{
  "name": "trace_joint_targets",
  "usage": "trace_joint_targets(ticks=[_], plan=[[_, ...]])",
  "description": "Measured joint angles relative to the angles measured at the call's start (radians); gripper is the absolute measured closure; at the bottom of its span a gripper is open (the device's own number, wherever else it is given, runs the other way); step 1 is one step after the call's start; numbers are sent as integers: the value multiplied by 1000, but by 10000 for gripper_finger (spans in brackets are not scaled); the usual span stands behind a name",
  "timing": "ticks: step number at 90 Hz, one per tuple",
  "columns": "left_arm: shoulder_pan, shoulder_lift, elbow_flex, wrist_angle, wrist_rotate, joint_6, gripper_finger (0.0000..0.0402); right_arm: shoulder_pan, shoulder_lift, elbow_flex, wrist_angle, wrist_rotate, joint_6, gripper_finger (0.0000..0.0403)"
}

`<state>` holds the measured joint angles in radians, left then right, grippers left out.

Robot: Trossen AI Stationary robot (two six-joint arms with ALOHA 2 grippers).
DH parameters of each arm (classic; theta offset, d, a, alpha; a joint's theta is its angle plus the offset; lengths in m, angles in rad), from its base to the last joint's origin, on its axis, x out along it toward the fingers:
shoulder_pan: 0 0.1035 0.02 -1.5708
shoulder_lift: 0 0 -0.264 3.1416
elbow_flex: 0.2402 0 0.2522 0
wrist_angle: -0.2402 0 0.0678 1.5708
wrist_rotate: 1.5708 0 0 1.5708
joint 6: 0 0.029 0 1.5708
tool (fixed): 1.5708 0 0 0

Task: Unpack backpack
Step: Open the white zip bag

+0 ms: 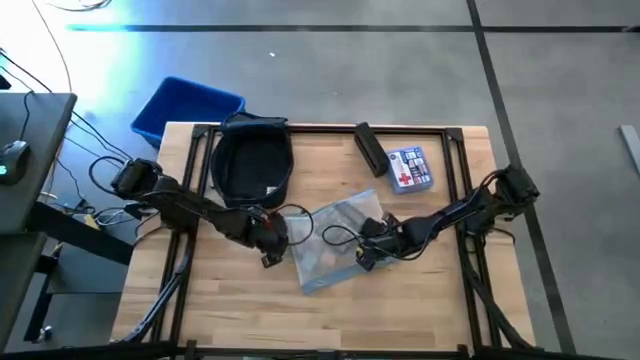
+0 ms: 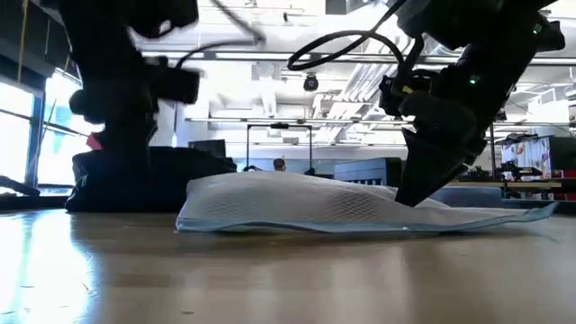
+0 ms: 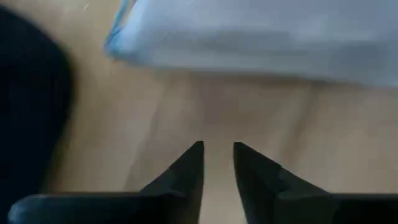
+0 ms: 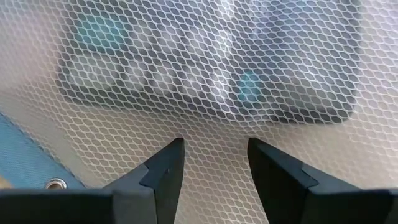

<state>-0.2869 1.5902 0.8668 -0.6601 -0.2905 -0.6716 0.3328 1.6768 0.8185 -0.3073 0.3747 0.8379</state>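
Down at the middle of the wooden table [image 1: 230,300], both arms are low and converging on a clear mesh pouch [image 1: 335,240] lying flat on the boards, a blue trim along its edge. Right gripper [image 4: 211,165] is right over the pouch, fingers parted and nothing between them, the white netting filling its wrist view with a dark, grey-keyed object blurred beneath the mesh. From table height that gripper [image 2: 423,184] comes down onto the pouch's [image 2: 342,207] right half, apparently touching the top surface. Left gripper [image 3: 217,171] sits just beside the pouch's left edge, fingers only narrowly apart, gripping nothing, bare wood beneath them and the pouch's pale corner [image 3: 249,37] ahead. Behind the left gripper, toward the far left part of the table, the backpack [image 1: 252,160] lies with its mouth wide open, dark interior showing; in the low view it is a dark mound [image 2: 153,180] behind the left arm. A black bar-shaped object [image 1: 370,148] and a small blue-and-white box with a red cross [image 1: 409,169] rest near the far right edge. A bright blue bin [image 1: 185,108] sits on the floor off the far left corner.
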Motion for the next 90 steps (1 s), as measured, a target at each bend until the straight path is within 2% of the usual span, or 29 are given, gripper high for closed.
trace_joint_targets(ticks=[11,30,45,65,79,90], plan=[[83,0,-73,95,8,4,271,0,0,0,0,9,-1,238],[209,-9,-179,390,151,88,222,0,0,0,2,10,0,238],[246,-12,-186,528,177,126,213,0,0,0,0,10,-1,238],[256,-26,-184,780,308,125,213,0,0,-1,1,11,-7,238],[269,-26,-183,881,308,108,213,1,0,-1,1,14,-8,238],[291,-26,-183,951,260,133,213,2,0,-1,3,60,-33,238]])
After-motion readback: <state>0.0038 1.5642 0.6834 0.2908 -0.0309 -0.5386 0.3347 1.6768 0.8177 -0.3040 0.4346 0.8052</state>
